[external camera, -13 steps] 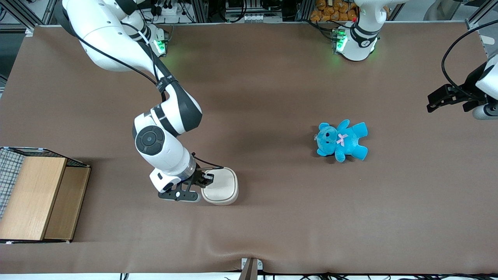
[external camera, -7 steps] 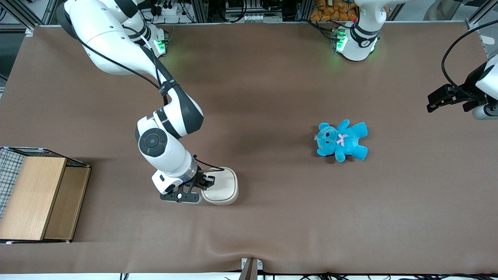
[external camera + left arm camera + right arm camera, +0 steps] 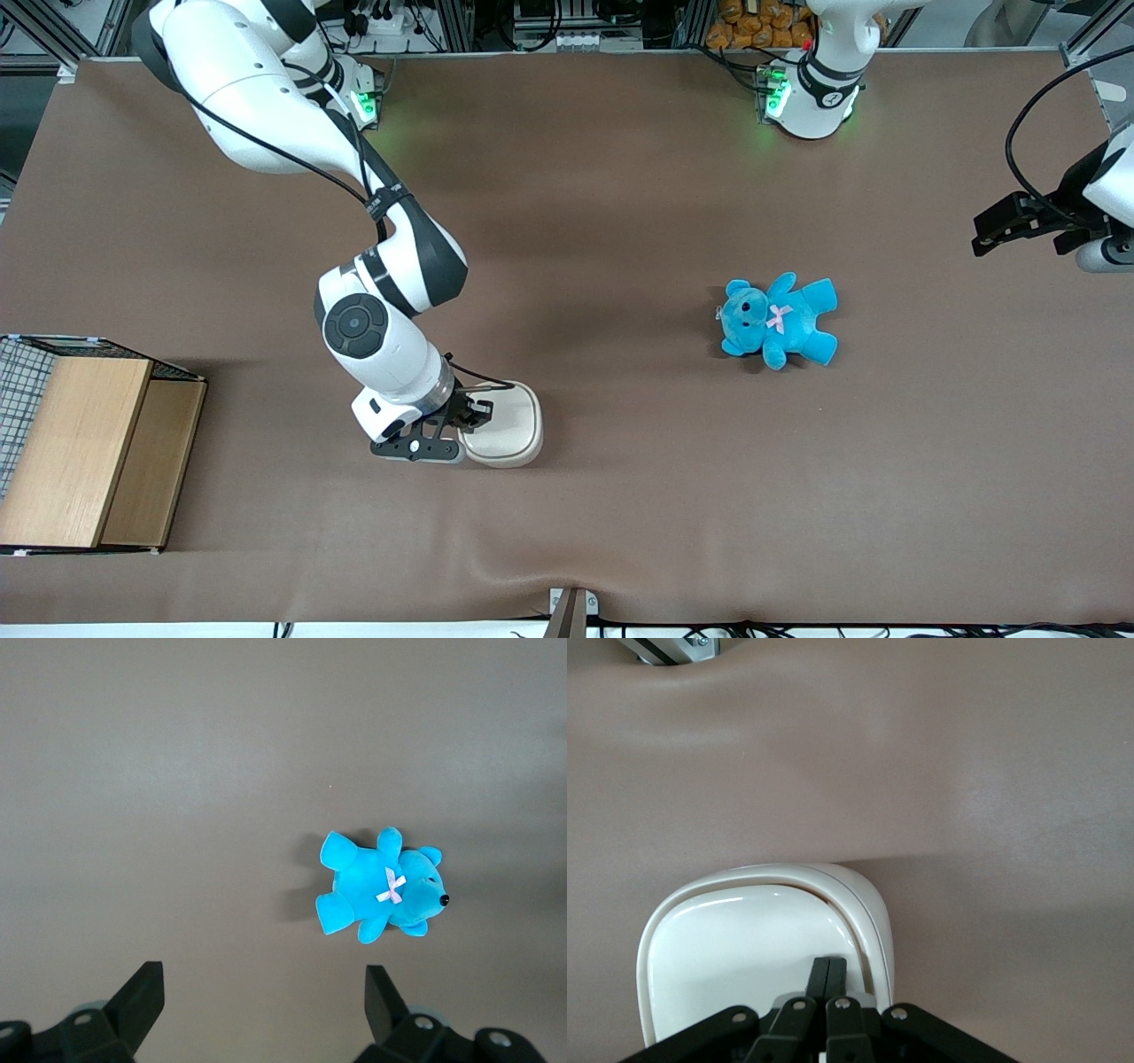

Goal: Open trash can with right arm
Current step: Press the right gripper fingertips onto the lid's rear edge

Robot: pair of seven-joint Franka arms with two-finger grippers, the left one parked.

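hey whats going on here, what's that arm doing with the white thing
The right arm has its gripper down on the trash can, fingers pressed together at the edge of the lid. The lid looks closed or barely raised, with only a thin gap showing at the rim. A blue teddy lies untouched toward the parked arm's end of the table, and a wooden box sits toward the working arm's end.

The right arm [image 3: 266, 115] is reaching out from its base near the table's edge farthest from the front camera, bending at a black-banded elbow and pointing its silver wrist [image 3: 434, 385] downward. Its gripper [image 3: 828, 979] is hanging low toward the table's near edge, with the two black fingers [image 3: 820, 974] pressed together, no gap between them
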